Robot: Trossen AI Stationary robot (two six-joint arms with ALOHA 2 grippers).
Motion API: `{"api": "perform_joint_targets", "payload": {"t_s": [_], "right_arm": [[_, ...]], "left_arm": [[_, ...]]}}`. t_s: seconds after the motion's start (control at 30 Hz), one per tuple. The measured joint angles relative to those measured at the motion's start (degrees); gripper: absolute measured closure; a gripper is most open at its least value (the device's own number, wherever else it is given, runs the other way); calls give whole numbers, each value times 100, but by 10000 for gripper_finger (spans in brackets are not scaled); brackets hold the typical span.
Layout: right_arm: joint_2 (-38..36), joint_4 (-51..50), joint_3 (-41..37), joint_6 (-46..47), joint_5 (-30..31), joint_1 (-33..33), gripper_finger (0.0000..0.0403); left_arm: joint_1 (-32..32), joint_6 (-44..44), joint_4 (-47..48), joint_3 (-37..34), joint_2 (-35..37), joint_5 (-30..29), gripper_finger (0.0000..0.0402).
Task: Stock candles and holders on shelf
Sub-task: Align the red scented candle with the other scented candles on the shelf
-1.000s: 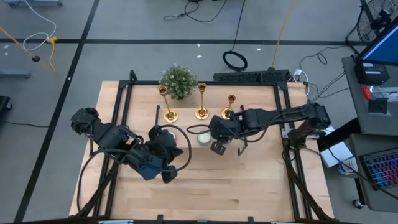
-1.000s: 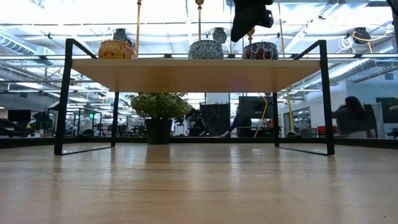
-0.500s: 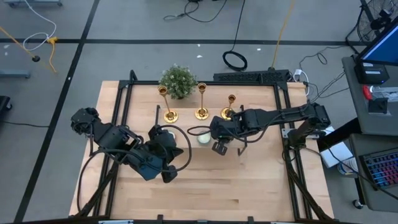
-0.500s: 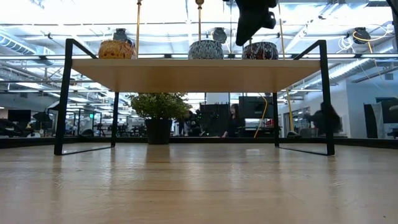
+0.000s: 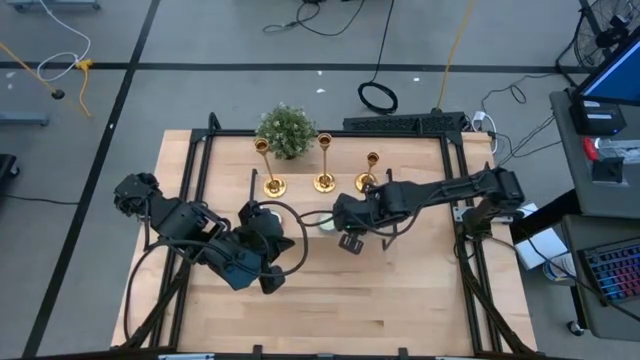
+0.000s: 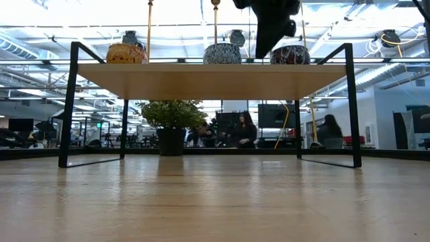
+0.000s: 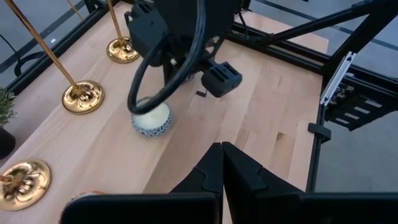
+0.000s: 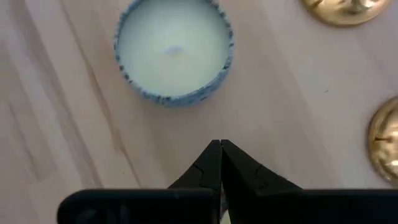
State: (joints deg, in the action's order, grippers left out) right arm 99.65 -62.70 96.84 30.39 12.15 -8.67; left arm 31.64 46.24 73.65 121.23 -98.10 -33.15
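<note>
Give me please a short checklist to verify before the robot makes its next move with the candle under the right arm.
1. Right gripper empty and shut: ok, fingers meet with nothing between them.
2. Candle upright on the shelf, free of the gripper: ok.
3. Candle clear of the gold holder bases: ok, a gap shows.
4. Left gripper shut, empty, away from the candle: ok.
5. Three holders standing upright: ok in the high view.
6. All three candles on the shelf: cannot tell from the high view; the arms cover part of it.
</note>
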Motion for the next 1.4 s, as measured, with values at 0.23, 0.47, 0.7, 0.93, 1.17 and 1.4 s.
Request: {"api": "perform_joint_targets", "payload": {"t_s": [0.23, 0.47, 0.7, 0.93, 1.17, 1.4], "right_arm": [[-182, 77, 12, 21, 341, 41, 403], [-238, 13, 2, 42, 349, 44, 403], [-238, -97, 2, 42, 144, 46, 403], [-235, -304, 2, 42, 118, 81, 403], [-235, -331, 2, 42, 117, 82, 403], [-235, -301, 2, 46, -20, 83, 403]], "left_arm": [[35, 22, 21, -2, 0, -48, 398], [35, -3, 35, -2, -2, -50, 395], [33, -44, 33, -2, -2, -48, 392], [33, -42, 31, -2, -2, -48, 392], [33, -45, 29, -2, -2, -48, 394], [33, -50, 29, -2, -2, -48, 396]]}}
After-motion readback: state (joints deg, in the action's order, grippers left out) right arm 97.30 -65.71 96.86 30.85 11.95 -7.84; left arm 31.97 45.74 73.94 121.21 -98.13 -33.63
